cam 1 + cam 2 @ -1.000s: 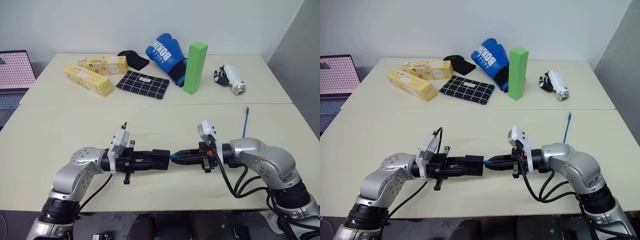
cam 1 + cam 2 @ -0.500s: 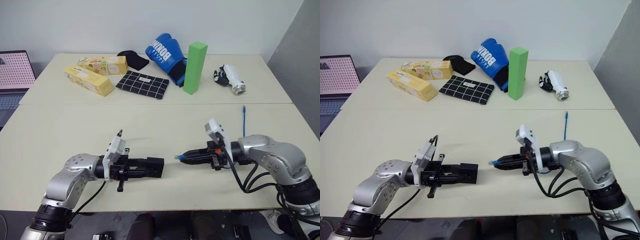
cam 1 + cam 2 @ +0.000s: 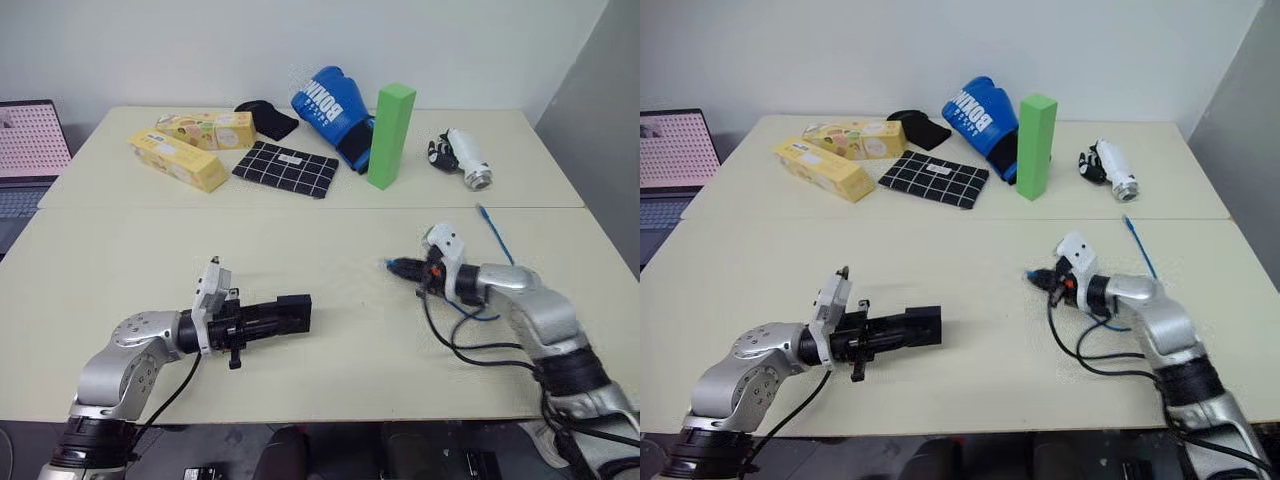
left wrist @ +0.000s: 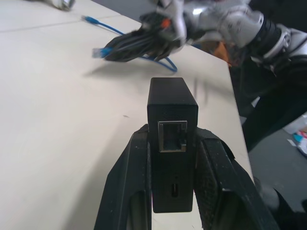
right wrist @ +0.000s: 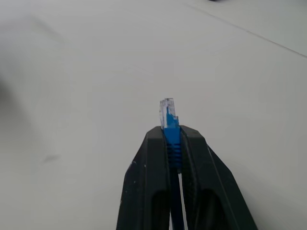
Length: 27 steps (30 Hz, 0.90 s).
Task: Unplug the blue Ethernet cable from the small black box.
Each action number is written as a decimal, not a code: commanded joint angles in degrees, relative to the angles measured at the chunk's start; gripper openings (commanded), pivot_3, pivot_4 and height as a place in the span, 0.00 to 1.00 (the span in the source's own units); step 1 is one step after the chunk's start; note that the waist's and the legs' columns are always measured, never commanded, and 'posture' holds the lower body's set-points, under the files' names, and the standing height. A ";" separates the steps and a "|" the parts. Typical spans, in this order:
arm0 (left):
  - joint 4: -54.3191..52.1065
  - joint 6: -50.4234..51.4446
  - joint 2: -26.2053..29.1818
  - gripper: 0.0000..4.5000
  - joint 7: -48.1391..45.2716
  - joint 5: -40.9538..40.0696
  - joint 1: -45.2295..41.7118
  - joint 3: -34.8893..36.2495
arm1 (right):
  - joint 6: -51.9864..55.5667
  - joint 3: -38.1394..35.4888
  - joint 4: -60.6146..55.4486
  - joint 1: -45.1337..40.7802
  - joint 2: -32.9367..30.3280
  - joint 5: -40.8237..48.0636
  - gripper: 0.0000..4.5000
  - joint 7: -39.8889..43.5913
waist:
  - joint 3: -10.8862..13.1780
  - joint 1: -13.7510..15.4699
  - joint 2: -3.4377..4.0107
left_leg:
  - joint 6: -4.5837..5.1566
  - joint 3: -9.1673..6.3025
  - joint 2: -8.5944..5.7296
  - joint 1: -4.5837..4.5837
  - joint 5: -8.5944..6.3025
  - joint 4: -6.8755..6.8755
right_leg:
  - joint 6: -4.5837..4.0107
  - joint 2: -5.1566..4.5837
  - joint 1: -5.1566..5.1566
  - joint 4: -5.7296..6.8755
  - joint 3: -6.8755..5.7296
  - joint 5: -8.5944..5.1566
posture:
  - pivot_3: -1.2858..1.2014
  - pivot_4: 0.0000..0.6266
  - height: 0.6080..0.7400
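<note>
Holding the thin bright-blue Ethernet cable (image 5: 171, 135) just behind its clear plastic plug, the right gripper (image 3: 402, 268) has its two black fingers closed tight on the cord, with the plug tip poking free beyond the fingertips and pointing toward ten o'clock over the pale table (image 3: 330, 250). Behind the wrist the cord loops loosely on the table, and its far end lies toward one o'clock near the table's right edge. At about eight o'clock from the plug and well apart from it, the left gripper (image 3: 295, 314) is clamped on the small matte-black box (image 4: 171, 129), one finger on each flat side, and the box's metal-rimmed port faces outward and stands empty, so the cable looks already unplugged. Judging by its slack loops, the cord is light and limp, so a hold close behind the plug, on the ribbed boot as now, seems the place that keeps the tip steady; the clear plug and its latch tab look brittle and are best not squeezed. Rigid and small, the box appears to suit a firm pinch across its smooth sides, though it could slip if gripped lightly.
</note>
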 commanded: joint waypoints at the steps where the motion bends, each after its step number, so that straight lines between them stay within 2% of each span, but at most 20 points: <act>1: -3.03 0.38 -0.40 0.17 2.44 -0.54 0.42 1.27 | -3.09 -1.26 3.10 -1.83 3.16 -2.45 0.16 -3.24 | 0.00 -0.01 0.00 | 0.00 0.01 0.00 -0.04 0.00 0.00 | 0.00 0.00 -0.02 -0.03 0.00 0.00 | 0.52 0.24 1.00; 2: -3.46 0.22 -0.58 0.17 3.45 -0.28 0.57 1.44 | -2.35 -1.19 2.63 -1.67 3.31 -2.34 0.17 -2.57 | 0.00 -0.12 0.00 | 0.00 0.01 0.02 -0.06 0.00 0.00 | 0.00 -0.01 -0.05 -0.02 0.01 0.00 | 0.52 0.24 1.00; 3: -3.77 0.12 -0.69 0.17 4.15 -0.15 0.68 1.55 | -1.84 -1.13 2.24 -1.53 3.38 -2.32 0.25 -2.02 | 0.00 -0.13 0.00 | 0.00 0.03 0.04 -0.06 0.00 0.00 | 0.00 -0.01 -0.06 -0.02 0.04 0.00 | 0.52 0.24 1.00; 8: -4.22 -0.42 -1.06 0.17 8.49 1.16 0.84 2.49 | 1.62 -2.07 -1.86 -0.64 1.52 -0.57 0.47 1.38 | 0.00 -0.01 0.01 | 0.00 -0.01 0.03 -0.06 0.00 0.02 | 0.00 -0.01 -0.04 0.01 0.01 0.00 | 0.52 0.24 1.00; 13: -1.61 -4.55 -4.29 0.17 17.43 4.65 -0.86 5.32 | 1.03 -2.94 -9.73 -0.07 -4.64 -0.62 0.76 6.49 | 0.04 0.05 0.06 | 0.01 -0.02 0.01 -0.09 0.00 0.02 | 0.00 -0.02 -0.05 -0.01 0.00 0.00 | 0.52 0.24 1.00; 14: -0.10 -6.80 -5.60 0.17 19.68 5.72 -1.59 6.48 | -0.02 -2.83 -11.84 -0.03 -6.04 -0.70 0.78 7.97 | 0.04 0.08 0.06 | 0.01 -0.03 0.00 -0.09 0.00 0.03 | 0.00 -0.02 -0.04 -0.01 -0.01 0.00 | 0.52 0.24 1.00; 19: 8.53 -21.45 -10.56 0.17 27.69 12.93 -4.18 10.19 | 0.58 -1.13 -20.73 -1.70 -7.95 1.42 0.78 13.06 | 0.02 -0.09 0.03 | 0.01 -0.02 -0.03 -0.09 0.00 0.03 | 0.01 -0.04 -0.03 -0.05 -0.02 0.01 | 0.52 0.24 1.00; 24: 21.06 -36.15 -13.45 0.17 35.95 20.44 -7.42 12.27 | 6.03 2.61 -25.22 -5.48 -3.35 3.66 0.78 13.44 | 0.02 -0.04 0.03 | 0.00 -0.06 -0.03 -0.06 0.00 0.03 | -0.01 -0.03 -0.05 -0.02 -0.06 0.02 | 0.52 0.24 1.00; 27: 27.72 -40.82 -14.72 0.17 39.26 21.55 -9.24 13.19 | 7.94 4.21 -24.83 -7.57 -0.96 3.52 0.78 12.68 | 0.01 0.18 0.02 | 0.00 -0.10 -0.03 -0.09 0.00 0.05 | -0.01 -0.07 -0.05 -0.02 -0.10 0.02 | 0.52 0.24 1.00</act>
